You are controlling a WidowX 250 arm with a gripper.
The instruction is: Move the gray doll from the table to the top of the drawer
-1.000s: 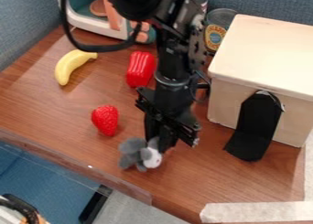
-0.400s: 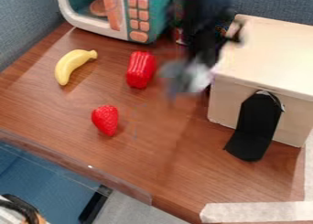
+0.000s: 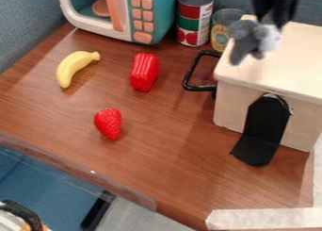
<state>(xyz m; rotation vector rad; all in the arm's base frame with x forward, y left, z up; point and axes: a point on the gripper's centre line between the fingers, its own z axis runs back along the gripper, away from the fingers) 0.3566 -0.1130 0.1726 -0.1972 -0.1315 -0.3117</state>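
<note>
A banana (image 3: pixel 74 64), a red pepper (image 3: pixel 144 72) and a strawberry (image 3: pixel 108 124) lay apart on the left and middle of the table (image 3: pixel 157 166). Behind them stood a toy microwave (image 3: pixel 124 33), with a can (image 3: pixel 194 19) beside it and a jar (image 3: pixel 219 37) between the can and the wooden drawer box (image 3: pixel 286 67). A black handle (image 3: pixel 197 88) stuck out from the box's left side, and a bent black piece (image 3: pixel 264 124) stood against its front. The jar was nearest the doll (image 3: pixel 244 39), close behind the box's left edge.

The gripper (image 3: pixel 271 23), at the upper right, was closed on the doll, holding it over the left rear part of the box top. The doll's white part faced right in the view and its gray part left, one gray end drooping down and toward the left. Its long axis could not be told for sure.

The table was brown wood grain, with pale tape (image 3: pixel 264 218) at the near right corner and a clear strip along the front edge. Blue fabric panels (image 3: pixel 22 39) rose behind.
</note>
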